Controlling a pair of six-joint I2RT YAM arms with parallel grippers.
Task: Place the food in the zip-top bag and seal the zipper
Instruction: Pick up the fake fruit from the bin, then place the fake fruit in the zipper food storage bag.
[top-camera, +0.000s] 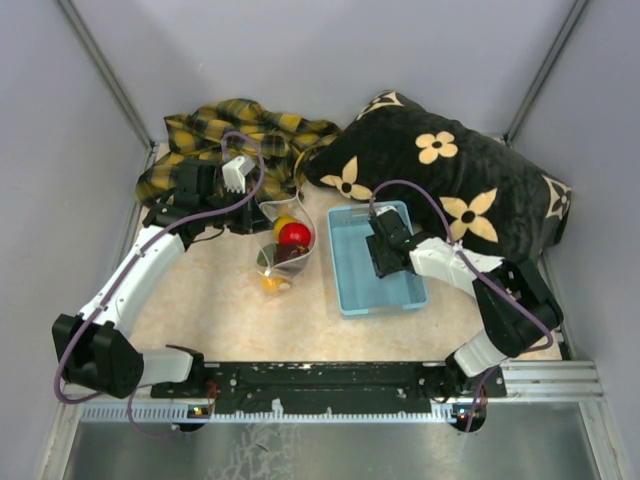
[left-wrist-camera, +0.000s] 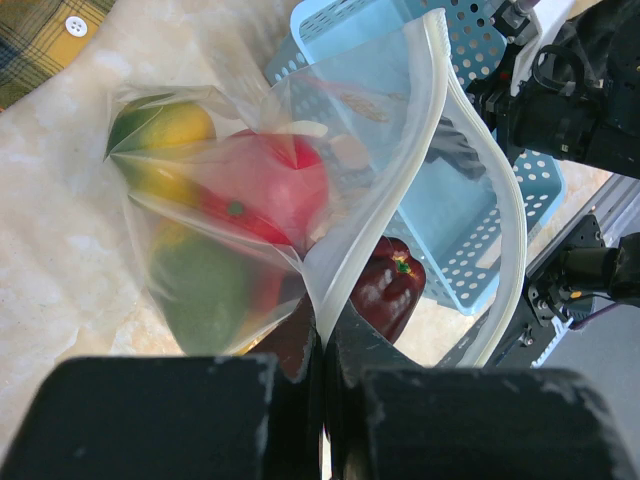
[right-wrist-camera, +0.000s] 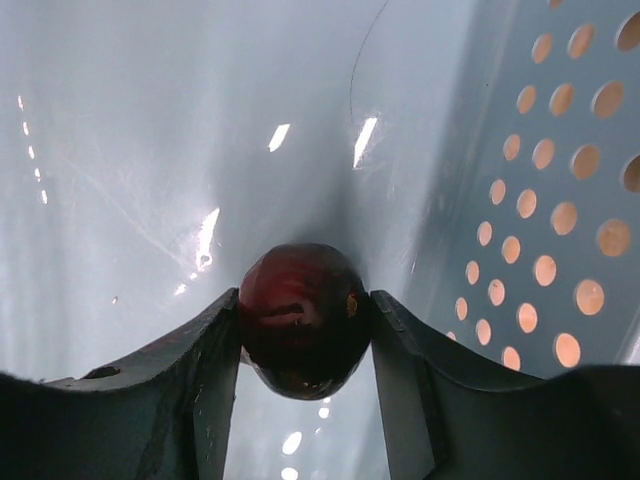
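While the zip-top bag (left-wrist-camera: 250, 200) is held by its mouth edge in the fully closed left end effector (left-wrist-camera: 322, 350), a dark maroon fruit (right-wrist-camera: 300, 330) is gripped btwn the part-open jaws of the right end effector (right-wrist-camera: 305, 295) inside the blue basket (top-camera: 337, 272); the bag is found just left of it, mouth facing the basket.

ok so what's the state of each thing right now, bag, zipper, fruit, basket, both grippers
zip-top bag: mouth open, partly filled
zipper: unsealed, edges spread apart
red fruit: inside the bag
maroon fruit: in the basket, between the right gripper's fingers
basket: upright, right gripper inside it
left gripper: shut on the bag's edge
right gripper: shut on the maroon fruit
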